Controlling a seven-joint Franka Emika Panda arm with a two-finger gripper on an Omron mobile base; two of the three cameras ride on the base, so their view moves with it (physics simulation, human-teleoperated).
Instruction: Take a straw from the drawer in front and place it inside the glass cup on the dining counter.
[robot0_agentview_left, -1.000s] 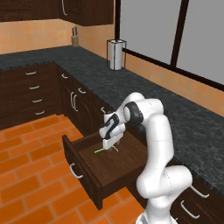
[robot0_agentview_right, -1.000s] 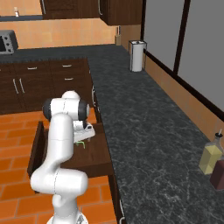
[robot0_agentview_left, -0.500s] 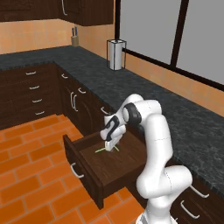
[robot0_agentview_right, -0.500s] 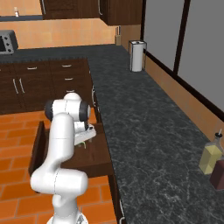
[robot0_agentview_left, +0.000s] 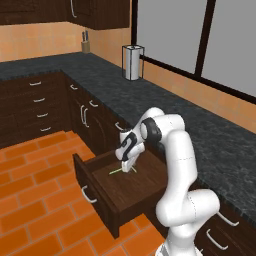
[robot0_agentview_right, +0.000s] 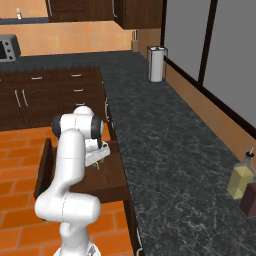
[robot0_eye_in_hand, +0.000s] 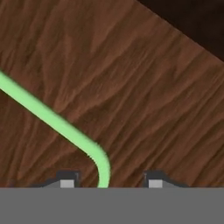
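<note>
The straw (robot0_eye_in_hand: 52, 118) lies flat on the floor of the open drawer (robot0_agentview_left: 100, 192), and the claw (robot0_eye_in_hand: 107, 181) reaches down with its fingers apart on both sides of the bent end, probably not yet gripping it.

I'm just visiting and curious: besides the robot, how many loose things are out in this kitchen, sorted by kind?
Straw in the open drawer: 1
Paper towel roll: 1
Knife block: 1
Bottles: 3
Toaster oven: 1
Total: 7
</note>
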